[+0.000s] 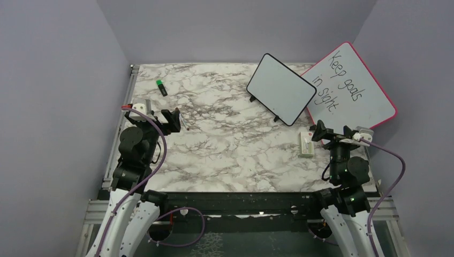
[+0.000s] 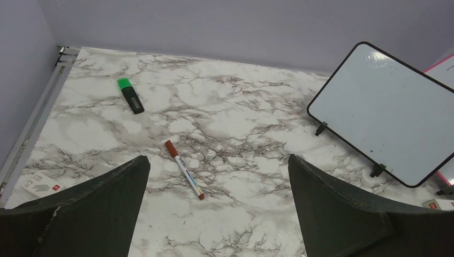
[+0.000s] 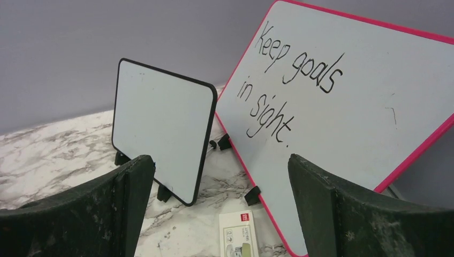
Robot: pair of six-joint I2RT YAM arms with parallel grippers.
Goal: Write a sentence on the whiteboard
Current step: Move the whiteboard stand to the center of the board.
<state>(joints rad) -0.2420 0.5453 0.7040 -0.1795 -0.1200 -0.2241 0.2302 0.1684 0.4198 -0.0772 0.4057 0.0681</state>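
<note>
The left black two-finger gripper (image 2: 217, 166) and right black two-finger gripper (image 3: 222, 163) both hover, jaws spread wide apart.

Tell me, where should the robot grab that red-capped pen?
Grip the pen mid-barrel, on its white part, coming straight down with jaws across its width. It lies flat on the table, slim, with bare marble either side, so a top pinch looks easiest.

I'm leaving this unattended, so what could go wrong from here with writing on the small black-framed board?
1. The whiteboard stands on small feet, unheld; pen pressure might slide or tip it toward the pink-framed board close behind.
2. The pen lies flat on the table, thin and apparently capped; a grasp could slip.
3. The green highlighter lies nearby and might be grabbed instead.
</note>
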